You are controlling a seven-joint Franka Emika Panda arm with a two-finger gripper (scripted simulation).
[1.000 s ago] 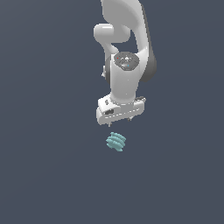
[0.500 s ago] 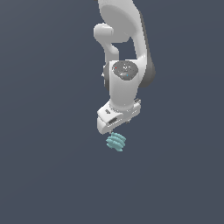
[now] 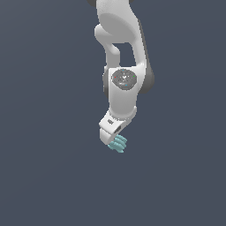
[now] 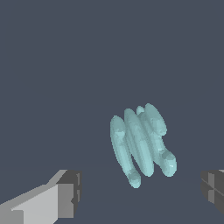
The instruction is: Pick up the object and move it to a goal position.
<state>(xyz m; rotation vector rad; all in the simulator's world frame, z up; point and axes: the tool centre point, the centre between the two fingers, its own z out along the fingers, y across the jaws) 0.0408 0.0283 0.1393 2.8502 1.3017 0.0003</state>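
Observation:
The object is a small light-teal lump with stacked ribs [image 3: 119, 144], lying on the dark grey floor. In the exterior view the white hand of my gripper [image 3: 113, 135] hangs right over it and hides part of it. In the wrist view the object [image 4: 141, 143] lies between my two dark fingertips, nearer one of them; one fingertip [image 4: 70, 192] and the other [image 4: 213, 189] stand wide apart at either side. My gripper [image 4: 142, 192] is open and empty, its fingers not touching the object.
A plain dark grey floor [image 3: 44, 167] fills both views. The white arm [image 3: 123, 66] rises above the gripper to the top of the exterior view.
The arm has come down and the hand has turned, so the gripper now sits just over the object and partly covers it. The object has not moved.

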